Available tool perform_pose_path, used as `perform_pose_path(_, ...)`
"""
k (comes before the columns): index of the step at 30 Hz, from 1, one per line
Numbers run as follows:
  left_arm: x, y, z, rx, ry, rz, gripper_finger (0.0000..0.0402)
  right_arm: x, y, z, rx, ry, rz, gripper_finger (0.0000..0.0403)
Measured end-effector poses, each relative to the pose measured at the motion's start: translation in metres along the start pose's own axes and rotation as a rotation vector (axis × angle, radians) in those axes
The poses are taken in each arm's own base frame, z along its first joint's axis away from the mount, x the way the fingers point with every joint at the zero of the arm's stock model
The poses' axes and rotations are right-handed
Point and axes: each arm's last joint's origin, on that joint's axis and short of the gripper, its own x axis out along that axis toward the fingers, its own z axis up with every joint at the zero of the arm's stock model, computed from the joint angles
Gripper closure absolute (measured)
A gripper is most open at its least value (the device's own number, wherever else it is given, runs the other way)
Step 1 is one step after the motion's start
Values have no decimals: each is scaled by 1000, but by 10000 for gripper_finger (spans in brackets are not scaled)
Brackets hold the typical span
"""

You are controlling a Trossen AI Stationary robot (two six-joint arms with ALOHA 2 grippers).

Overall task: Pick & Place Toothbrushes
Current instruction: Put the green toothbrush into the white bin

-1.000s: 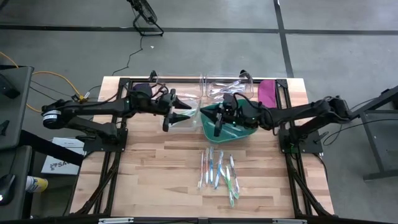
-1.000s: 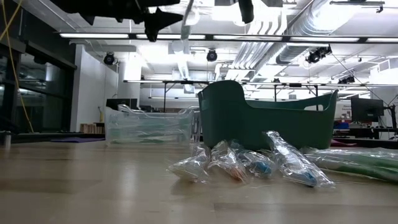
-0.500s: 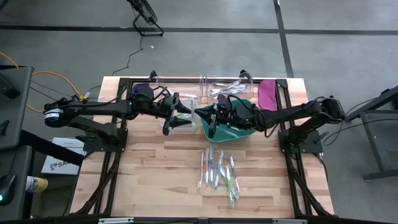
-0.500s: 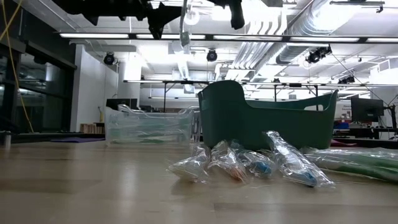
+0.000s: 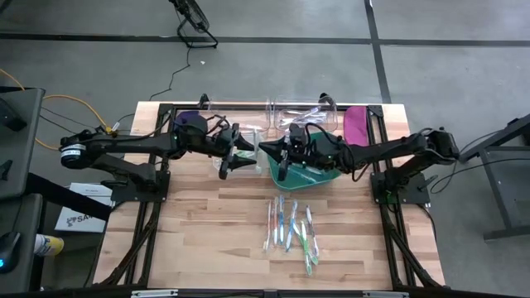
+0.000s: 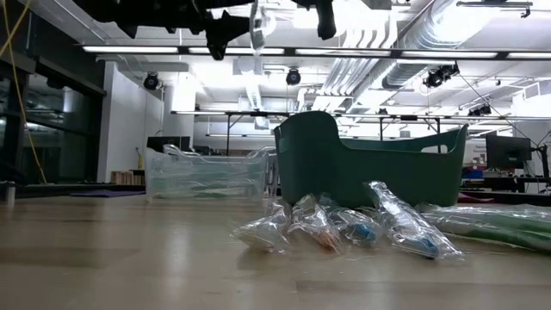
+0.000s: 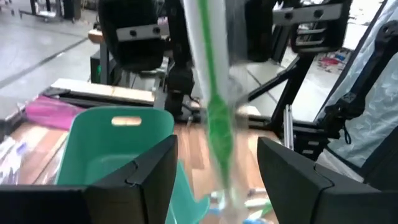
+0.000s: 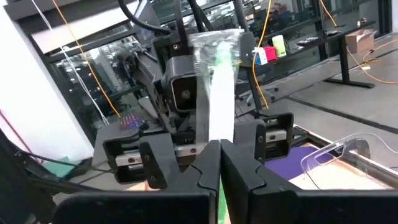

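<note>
The right gripper point(image 8: 219, 163) pinches 1 bagged green toothbrush point(image 8: 219, 81) (light, slippery film, I'd guess), and the left gripper point(image 7: 216, 168) stands wide around it; grip its stiff handle.

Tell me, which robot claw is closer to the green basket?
The right. The right gripper hangs over the green basket's left edge, shut on a wrapped toothbrush. The left gripper is open, farther left, over the clear bin.

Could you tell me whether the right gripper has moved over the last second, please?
Yes. The right gripper, shut on a wrapped toothbrush, has shifted left across the green bin, toward the open left gripper.
</note>
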Motion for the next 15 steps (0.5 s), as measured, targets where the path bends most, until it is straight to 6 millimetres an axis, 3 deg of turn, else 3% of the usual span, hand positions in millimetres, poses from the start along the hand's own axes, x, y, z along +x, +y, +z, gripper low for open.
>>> perform_pose_path(7, 3, 1, 0, -9, -21, -6, 198, 0, 0, 0, 1, -1, 0, 399)
perform_pose_path(15, 8, 3, -4, -21, -6, -21, 295, 0, 0, 0, 2, 1, -2, 400)
